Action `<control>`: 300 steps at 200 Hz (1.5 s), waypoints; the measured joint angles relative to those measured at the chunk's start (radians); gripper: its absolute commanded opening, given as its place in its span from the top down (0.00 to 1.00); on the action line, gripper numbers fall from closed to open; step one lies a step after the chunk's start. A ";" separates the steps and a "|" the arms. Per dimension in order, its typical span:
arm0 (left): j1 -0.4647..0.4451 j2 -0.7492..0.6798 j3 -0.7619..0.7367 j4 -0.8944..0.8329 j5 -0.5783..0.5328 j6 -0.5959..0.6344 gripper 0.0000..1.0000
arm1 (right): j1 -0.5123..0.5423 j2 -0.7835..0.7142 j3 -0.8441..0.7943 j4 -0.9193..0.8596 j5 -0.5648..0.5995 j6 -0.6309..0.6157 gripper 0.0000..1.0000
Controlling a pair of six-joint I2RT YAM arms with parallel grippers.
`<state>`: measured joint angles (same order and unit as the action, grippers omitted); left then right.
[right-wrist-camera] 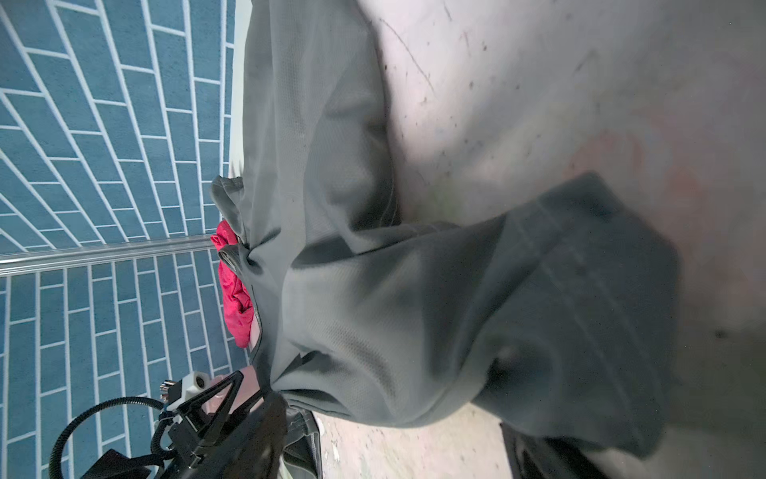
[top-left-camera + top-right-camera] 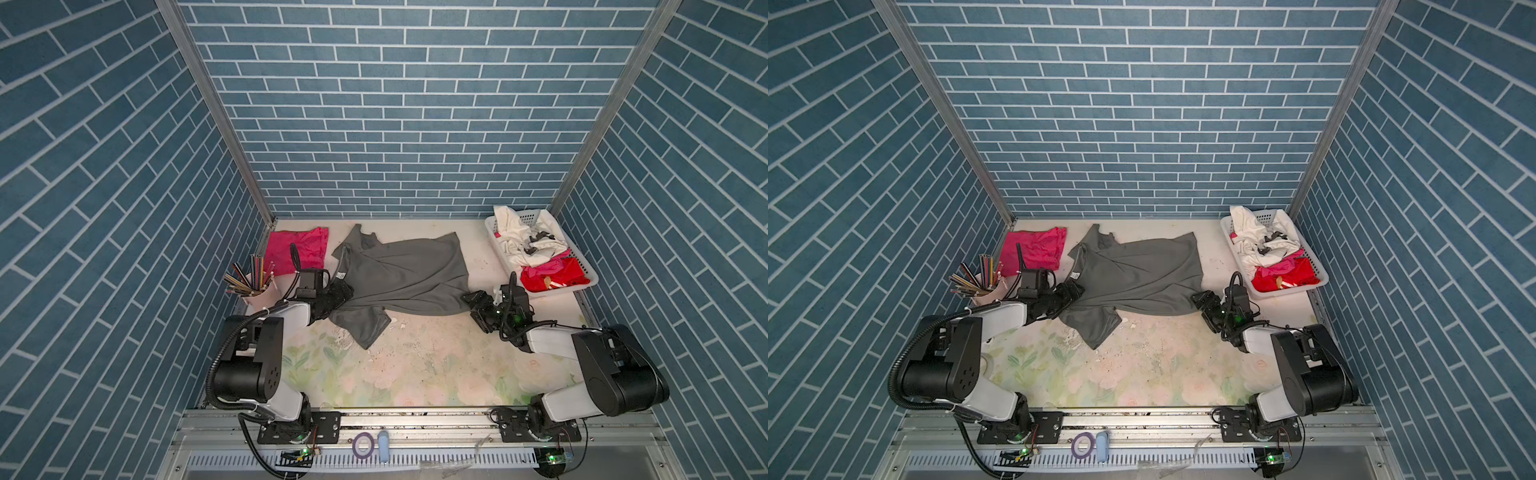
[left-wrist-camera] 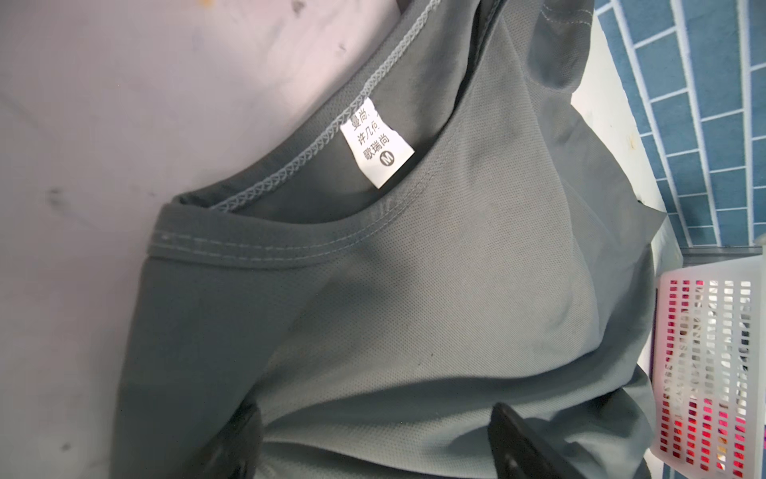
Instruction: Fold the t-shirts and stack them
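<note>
Both jaws wide: pinch large dark-grey cloth t-shirt (image 2: 407,270) with left gripper (image 2: 340,291) and right gripper (image 2: 474,300), then pull taut.

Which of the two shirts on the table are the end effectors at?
The dark grey t-shirt, spread across the middle with its white neck label showing. The pink t-shirt lies off in the far left corner.

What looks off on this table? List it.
The grey shirt lies twisted and wrinkled, its near sleeve skewed. White flakes litter the table beside that sleeve, as if the surface were chipping. A white cloth hangs over the far rim of the basket.
</note>
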<state>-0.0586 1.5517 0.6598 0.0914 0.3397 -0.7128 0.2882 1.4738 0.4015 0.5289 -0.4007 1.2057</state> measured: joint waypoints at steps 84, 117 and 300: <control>0.016 -0.004 -0.004 -0.003 0.010 0.014 0.12 | -0.060 0.196 0.085 0.116 0.024 0.010 0.84; 0.019 -0.009 -0.012 0.002 0.013 0.017 0.12 | -0.060 0.227 0.208 0.047 0.035 -0.084 1.00; 0.047 -0.029 -0.013 -0.032 0.022 0.022 0.12 | -0.008 -0.188 0.182 -0.508 0.283 -0.493 0.06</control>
<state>-0.0113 1.5227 0.6468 0.0589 0.3618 -0.6907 0.2802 1.2861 0.5835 0.0208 -0.1181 0.7124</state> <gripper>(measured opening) 0.877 0.941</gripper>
